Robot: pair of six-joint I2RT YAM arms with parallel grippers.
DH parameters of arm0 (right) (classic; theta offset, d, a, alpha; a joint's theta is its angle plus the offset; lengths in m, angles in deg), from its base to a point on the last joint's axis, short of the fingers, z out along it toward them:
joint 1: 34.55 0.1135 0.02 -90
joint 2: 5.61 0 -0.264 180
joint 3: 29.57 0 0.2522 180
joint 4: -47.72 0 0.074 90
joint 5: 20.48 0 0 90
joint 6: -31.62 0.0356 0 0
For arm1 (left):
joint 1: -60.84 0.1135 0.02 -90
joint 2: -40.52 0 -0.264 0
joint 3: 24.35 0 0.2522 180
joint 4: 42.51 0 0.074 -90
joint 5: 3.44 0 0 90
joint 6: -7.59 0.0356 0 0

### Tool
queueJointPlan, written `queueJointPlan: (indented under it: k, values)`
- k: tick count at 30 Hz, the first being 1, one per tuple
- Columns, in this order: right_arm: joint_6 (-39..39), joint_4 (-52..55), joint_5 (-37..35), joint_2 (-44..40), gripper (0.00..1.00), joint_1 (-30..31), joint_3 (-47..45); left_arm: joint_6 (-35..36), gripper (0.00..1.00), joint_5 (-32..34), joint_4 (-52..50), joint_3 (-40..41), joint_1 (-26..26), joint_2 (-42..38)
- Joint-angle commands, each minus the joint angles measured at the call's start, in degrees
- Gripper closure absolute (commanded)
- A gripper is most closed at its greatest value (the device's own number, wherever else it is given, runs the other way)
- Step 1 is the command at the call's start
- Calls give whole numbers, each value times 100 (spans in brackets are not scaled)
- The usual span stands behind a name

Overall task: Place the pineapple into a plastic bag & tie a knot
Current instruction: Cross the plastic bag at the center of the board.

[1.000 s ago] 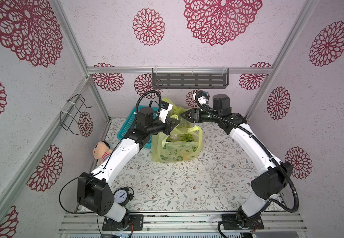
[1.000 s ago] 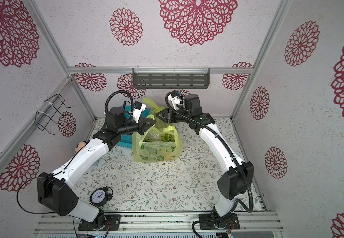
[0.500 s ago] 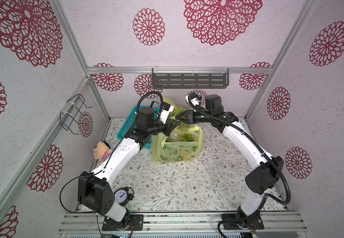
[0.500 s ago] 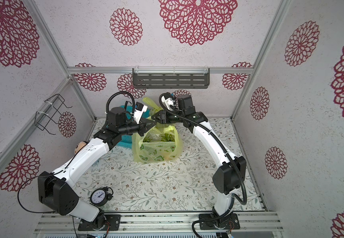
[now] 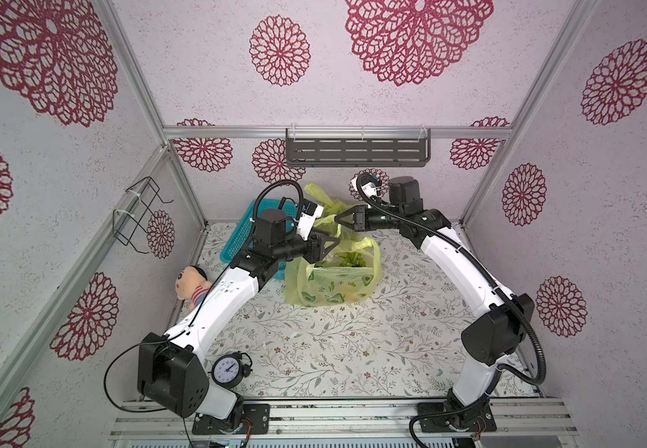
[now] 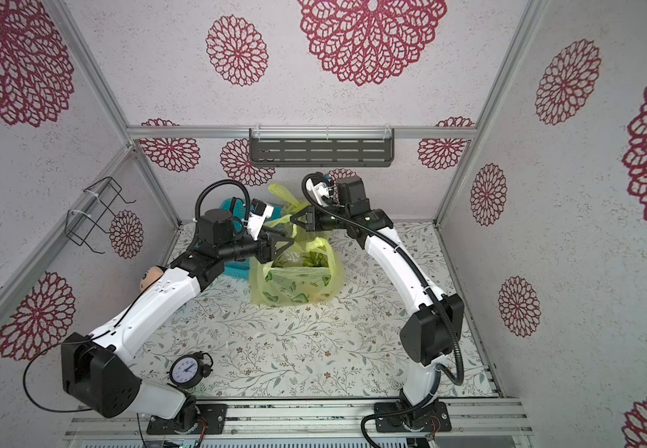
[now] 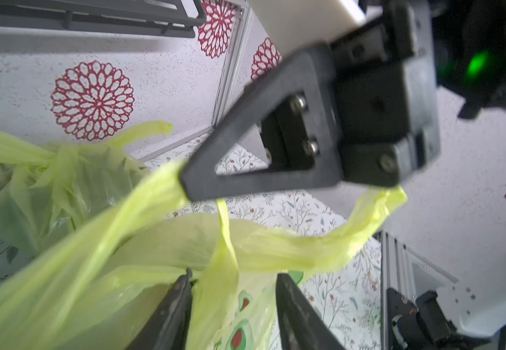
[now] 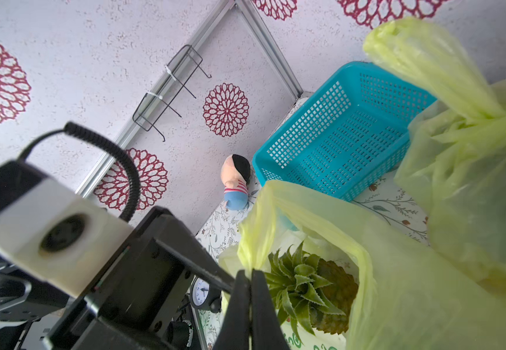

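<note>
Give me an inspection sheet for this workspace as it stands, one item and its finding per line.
Surface: floral-print table cover, lying flat.
Job's things: yellow-green avocado-print plastic bag stands open; pineapple inside; its handles not yet knotted.
Clutter: second yellow-green bag, knotted; teal plastic basket; plush doll; black alarm clock.
Grippers: left gripper open, jaws astride a strip of the bag; right gripper shut on bag handle.
Cables: black corrugated hose on the right arm; thin black loop by the left base; no snag seen.
Surroundings: grey slotted wall shelf; black wire rack.
</note>
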Motion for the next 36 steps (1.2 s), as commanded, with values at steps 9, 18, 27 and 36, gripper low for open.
queueJointPlan:
  k: [9,18,27,36]
  values:
    - [-216,-45,333,528,100,-323,566,433,19,-112,45,-73,-447,-456]
    - [-204,-48,370,618,100,-368,567,898,14,123,-219,-739,-922,110]
    - [-189,-72,398,650,100,-398,551,1398,28,-141,-632,-1394,-1047,619]
    - [-158,-98,398,663,100,-437,540,1461,71,-474,-946,-1702,-1071,852]
